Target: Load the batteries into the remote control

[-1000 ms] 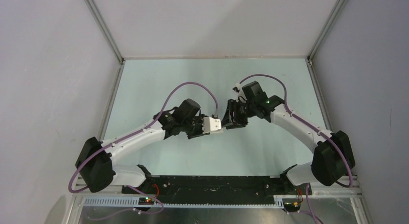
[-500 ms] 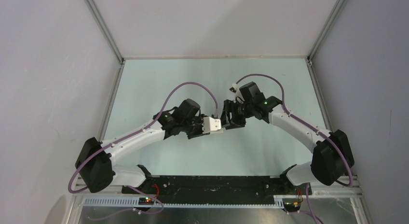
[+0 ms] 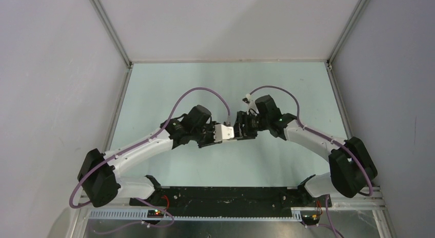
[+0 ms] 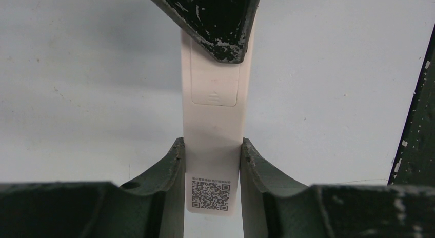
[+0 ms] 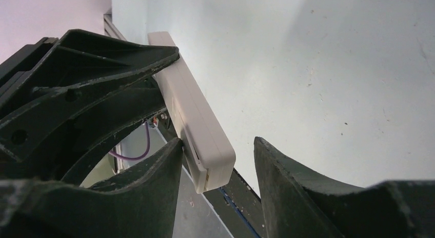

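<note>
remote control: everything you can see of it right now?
The remote control is a slim white bar, matte plastic by the look, held up between the arms. Its back faces the left wrist camera: a battery cover with an arrow mark, apparently seated, and a QR sticker near one end. The left gripper clamps its long edges there. The other end sits inside the open right gripper, one finger against it, the other apart.

Right pincer (image 5: 215,152) straddles remote control (image 5: 191,112) end; left pincer (image 4: 211,146) blocks far side, seemingly.
</note>
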Tool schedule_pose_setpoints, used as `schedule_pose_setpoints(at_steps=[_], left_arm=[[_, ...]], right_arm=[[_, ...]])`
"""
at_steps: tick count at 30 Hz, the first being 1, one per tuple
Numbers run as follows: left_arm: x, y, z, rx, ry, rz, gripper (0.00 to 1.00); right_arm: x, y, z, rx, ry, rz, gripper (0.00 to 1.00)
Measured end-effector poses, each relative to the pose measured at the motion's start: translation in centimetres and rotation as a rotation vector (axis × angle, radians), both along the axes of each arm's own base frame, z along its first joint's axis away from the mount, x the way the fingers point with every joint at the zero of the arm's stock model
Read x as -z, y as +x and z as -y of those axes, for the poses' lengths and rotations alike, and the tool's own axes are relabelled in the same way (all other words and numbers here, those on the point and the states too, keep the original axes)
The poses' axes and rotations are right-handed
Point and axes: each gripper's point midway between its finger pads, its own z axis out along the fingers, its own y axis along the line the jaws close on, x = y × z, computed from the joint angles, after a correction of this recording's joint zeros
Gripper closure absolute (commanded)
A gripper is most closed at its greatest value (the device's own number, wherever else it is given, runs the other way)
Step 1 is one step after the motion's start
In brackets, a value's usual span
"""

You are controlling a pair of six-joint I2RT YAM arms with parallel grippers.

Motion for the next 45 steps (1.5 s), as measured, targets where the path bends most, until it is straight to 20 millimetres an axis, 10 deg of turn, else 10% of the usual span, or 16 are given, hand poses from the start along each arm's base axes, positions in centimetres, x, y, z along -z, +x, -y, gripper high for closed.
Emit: schedule_pose_setpoints(at_steps=[18, 45], left_arm=[[-1.2, 0.2, 0.2, 0.0, -0.035, 0.032, 0.94], [-0.5, 0.4, 0.1, -0.016, -0.007, 0.029, 0.99]], right_arm=[[-1.8, 0.1, 0.1, -0.005, 0.152, 0.032, 0.65], [-1.1, -0.3, 1.4, 0.027, 0.125, -0.048, 0.62]])
